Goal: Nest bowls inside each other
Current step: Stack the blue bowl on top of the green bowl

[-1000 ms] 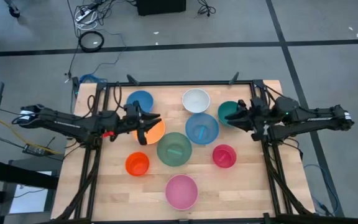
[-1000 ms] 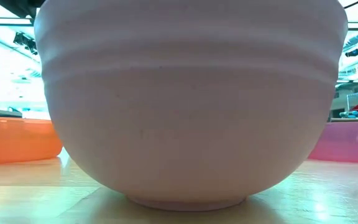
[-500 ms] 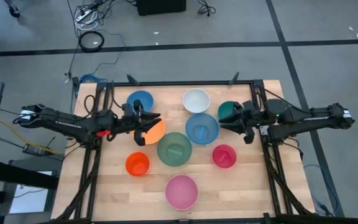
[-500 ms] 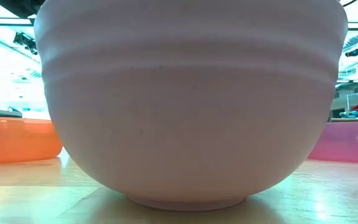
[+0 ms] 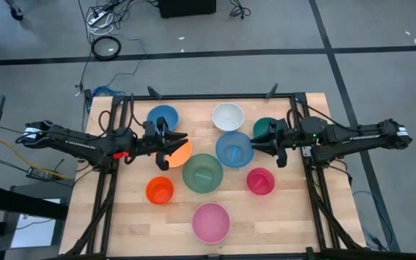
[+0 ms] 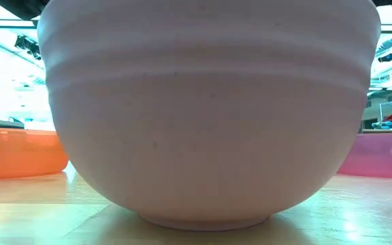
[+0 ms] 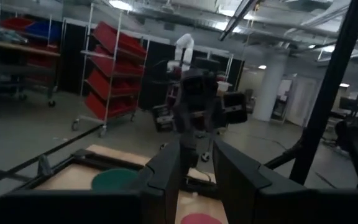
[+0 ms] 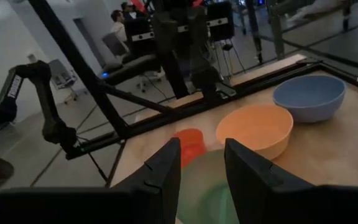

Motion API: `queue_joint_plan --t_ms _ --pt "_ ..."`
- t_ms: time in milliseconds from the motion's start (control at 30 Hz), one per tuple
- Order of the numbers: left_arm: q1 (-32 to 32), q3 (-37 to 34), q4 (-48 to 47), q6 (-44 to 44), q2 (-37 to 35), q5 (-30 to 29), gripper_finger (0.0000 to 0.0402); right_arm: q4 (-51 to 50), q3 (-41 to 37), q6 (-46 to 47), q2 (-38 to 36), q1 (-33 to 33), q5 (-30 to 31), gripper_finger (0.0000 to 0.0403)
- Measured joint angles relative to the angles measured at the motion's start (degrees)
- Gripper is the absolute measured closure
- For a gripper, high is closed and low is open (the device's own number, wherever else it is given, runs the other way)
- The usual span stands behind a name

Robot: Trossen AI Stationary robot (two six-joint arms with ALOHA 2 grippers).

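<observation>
Since before, we log the right gripper [image 5: 257,142] shifted leftward off the teal bowl [image 5: 263,128], fingers parted, empty. Left gripper [image 5: 175,141] likewise, over the orange bowl [image 5: 180,151]. Bare wood at frame bottom beside pink bowl [image 5: 211,222].

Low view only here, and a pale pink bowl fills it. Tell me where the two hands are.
Observer: The left hand hangs over the left edge of the orange bowl, well behind your pink bowl.
Operator: Now the right one.
Observer: The right hand is between the teal bowl and the light blue bowl, fingers apart, holding nothing.
Operator: Report any nesting.
Observer: None yet; all nine bowls sit singly on the table.
</observation>
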Motion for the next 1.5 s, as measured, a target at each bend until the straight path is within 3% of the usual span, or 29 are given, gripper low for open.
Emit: queue_joint_plan --t_ms 200,400,500,667,933,1100,1200,1500 --pt "0.09 0.0 -6.2 -4.09 -0.01 -3.61 0.0298 -0.14 0.0 1.36 0.57 0.19 -8.99 0.0288" --pt "0.09 0.05 -16.96 -8.29 0.01 -13.34 0.0311 -6.06 0.0 4.04 1.42 0.15 1.48 0.0297" --pt "-0.05 4.01 -32.69 -10.84 0.07 -15.9 0.033 -14.16 0.0 9.0 1.39 -0.39 9.61 0.031" --pt "-0.05 13.78 -61.02 -17.56 4.93 -16.0 0.0349 -26.54 -0.04 16.05 1.86 -1.54 10.33 0.0322" --pt "0.04 22.91 -70.02 -17.54 10.81 -6.05 0.0304 -26.58 -0.04 19.19 5.55 -1.58 4.56 0.0266" --pt "0.02 25.07 -79.01 -19.59 13.73 -4.8 0.0255 -27.3 -0.04 21.63 9.93 -1.55 3.27 0.0224" --pt "-0.43 25.42 -78.45 -19.73 14.45 -4.73 0.023 -27.68 -0.04 22.72 12.69 -1.57 3.46 0.0208" --pt "-0.83 25.33 -76.02 -18.74 14.94 -5.11 0.0206 -30.14 -0.04 26.96 18.94 -2.93 5.07 0.0208"
